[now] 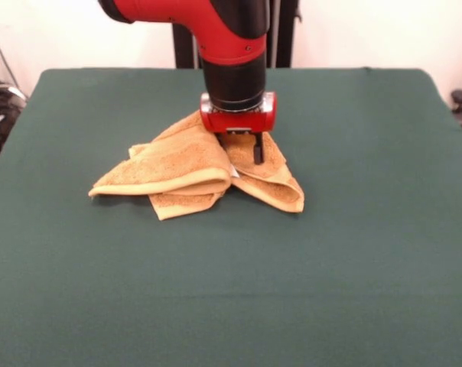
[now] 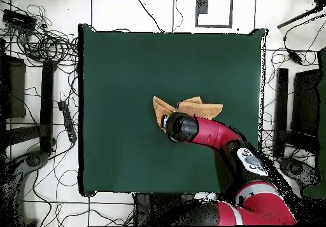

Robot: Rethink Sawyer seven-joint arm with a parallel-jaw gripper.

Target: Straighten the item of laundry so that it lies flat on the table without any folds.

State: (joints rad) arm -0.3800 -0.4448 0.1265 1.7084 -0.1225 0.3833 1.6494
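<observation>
From the front, you are looking at the towel (image 1: 187, 174), a nubby mustard terry cloth, lying crumpled in overlapping triangular folds on the table (image 1: 231, 290), whose dark green cover is stretching smooth around it. The gripper (image 1: 246, 151) is pressing down into the towel's far middle; whether its black fingers are pinching cloth, you cannot tell.

From overhead, the towel (image 2: 191, 107) is showing as pointed flaps near the table's (image 2: 121, 78) middle, the arm's round black-and-red wrist covering part of it.
</observation>
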